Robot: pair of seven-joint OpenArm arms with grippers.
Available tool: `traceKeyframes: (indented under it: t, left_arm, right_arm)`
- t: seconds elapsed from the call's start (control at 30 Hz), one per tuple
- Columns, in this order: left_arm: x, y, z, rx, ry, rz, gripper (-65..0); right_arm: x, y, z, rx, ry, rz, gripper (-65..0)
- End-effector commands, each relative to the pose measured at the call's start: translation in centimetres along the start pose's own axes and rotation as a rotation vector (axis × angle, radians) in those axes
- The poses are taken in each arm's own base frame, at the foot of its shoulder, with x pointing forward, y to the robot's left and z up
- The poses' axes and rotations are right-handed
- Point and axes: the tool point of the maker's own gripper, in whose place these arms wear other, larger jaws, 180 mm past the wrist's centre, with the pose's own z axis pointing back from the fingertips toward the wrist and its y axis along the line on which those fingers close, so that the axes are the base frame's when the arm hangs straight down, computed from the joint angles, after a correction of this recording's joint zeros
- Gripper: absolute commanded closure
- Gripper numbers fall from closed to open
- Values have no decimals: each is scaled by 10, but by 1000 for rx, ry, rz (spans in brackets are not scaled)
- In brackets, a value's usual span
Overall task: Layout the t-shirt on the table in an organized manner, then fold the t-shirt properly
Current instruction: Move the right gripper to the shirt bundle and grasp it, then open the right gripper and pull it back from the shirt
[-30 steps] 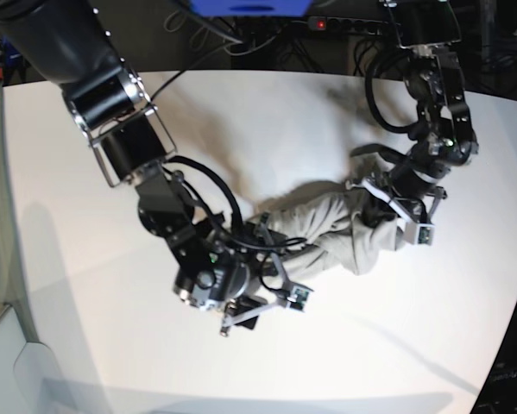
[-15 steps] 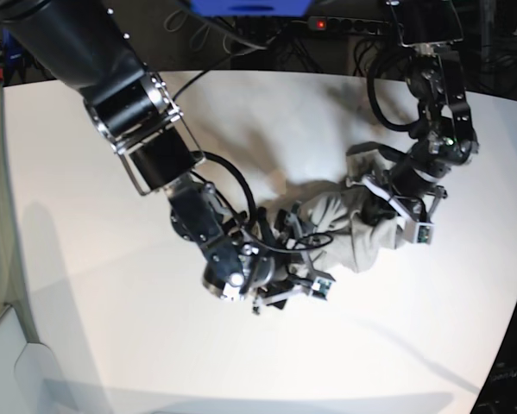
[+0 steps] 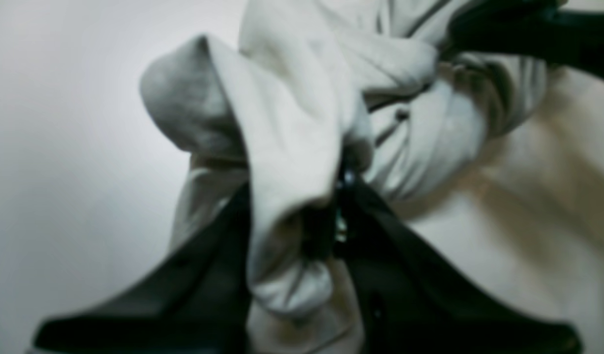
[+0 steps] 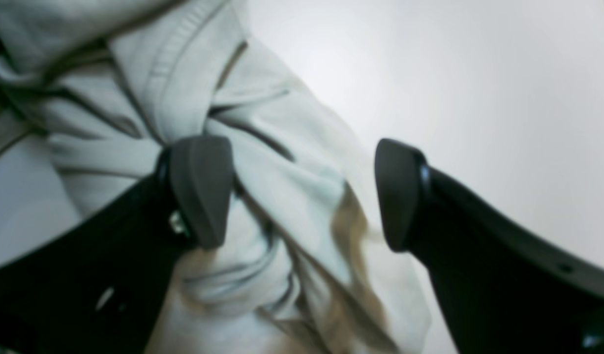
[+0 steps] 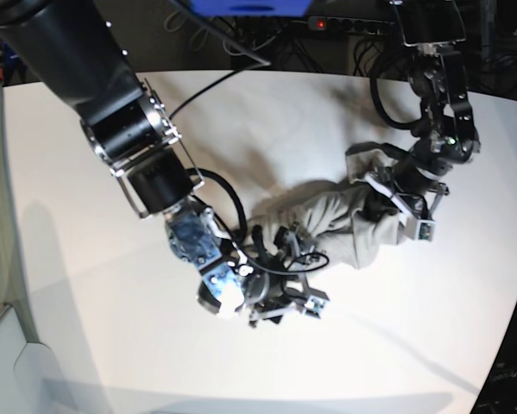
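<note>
T-shirt (image 5: 353,226) lies bunched in a wrinkled rope on the table (image 5: 85,259), right of the table's middle, stretched between the two claws.

Going left to right in the base view: the right gripper (image 5: 280,297) sits at the shirt's left end, low over the table. Its jaws stand wide apart; in the right wrist view a twisted fold of shirt (image 4: 282,162) runs between the pads (image 4: 201,189), touching the left pad and clear of the other one, so nothing is clamped.

At the shirt's right end the left gripper (image 5: 394,194) has its jaws pinched narrow on a fold of cloth (image 3: 287,162), which bulges out above the fingers (image 3: 395,255) in the left wrist view.

Left of the shirt the table is bare white up to its rounded edge. Right of the shirt the bare strip is narrower, and the table's right edge is near the left arm.
</note>
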Motion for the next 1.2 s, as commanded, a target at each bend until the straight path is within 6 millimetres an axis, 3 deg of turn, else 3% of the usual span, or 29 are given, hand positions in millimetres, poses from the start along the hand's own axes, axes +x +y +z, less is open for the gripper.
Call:
traceKeyframes:
  t: [0.0,0.13,0.4,0.53,0.7,0.83,0.9,1.17]
  left_arm:
    - [17,1,2,-5,-53,-11,-5]
    - [18,3,2,-1,-53,-17,-5]
    - [21,3,2,-2,-56,-18,-5]
    - [21,3,2,-2,-56,-18,-5]
    - [22,8,4,8,-58,-30,-5]
    - [20,12,6,14,-55,-27,-5]
    - [20,13,6,18,-52,-31,-5]
    - [-1,24,18,35,-7,-51,-5]
  right_arm:
    - [17,-13,6,-22,-49,4,-424]
    - [6,-9,-3,4,-66,-38,-424]
    - [6,-7,-4,9,-75,-42,-407]
    - [3,-8,-5,9,-66,-44,-252]
    - [-20,-6,-8,-7,16,21,-19]
    - [-35,-7,-9,-24,65,50,0]
    - [-43,-17,-3,-43,75,43,0]
    - [-39,-73,28,-151,60,-54,0]
